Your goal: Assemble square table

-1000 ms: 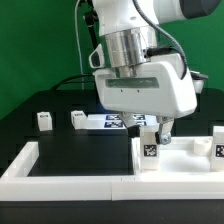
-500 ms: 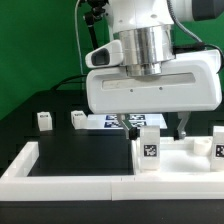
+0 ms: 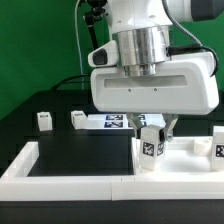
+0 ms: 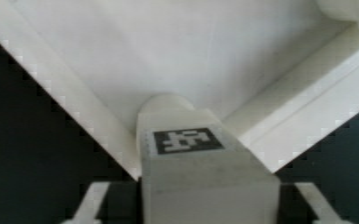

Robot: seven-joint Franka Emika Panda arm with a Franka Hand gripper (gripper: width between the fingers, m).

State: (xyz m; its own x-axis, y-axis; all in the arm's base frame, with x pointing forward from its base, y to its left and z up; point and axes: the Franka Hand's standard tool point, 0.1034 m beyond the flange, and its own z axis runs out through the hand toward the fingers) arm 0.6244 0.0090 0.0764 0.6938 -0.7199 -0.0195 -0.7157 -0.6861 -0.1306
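Note:
The white square panel (image 3: 180,160) lies at the exterior view's right, inside the border wall. A white block leg (image 3: 150,146) with a black-and-white tag stands upright at the panel's near corner. My gripper (image 3: 153,128) hangs straight over this leg, one finger on each side of its top. In the wrist view the leg (image 4: 202,170) fills the space between the fingers (image 4: 98,200), so the jaws are closed on it. The panel (image 4: 105,70) lies beneath. Another leg (image 3: 217,141) stands at the panel's far right.
Two more white legs (image 3: 43,121) (image 3: 77,119) lie on the black table at the exterior view's left. The marker board (image 3: 108,122) lies behind the gripper. The long white L-shaped border wall (image 3: 60,172) runs along the front. A green backdrop closes the rear.
The gripper has turned above the upright leg. Its fingers have drawn closer together on either side of the leg. The leg has turned in place.

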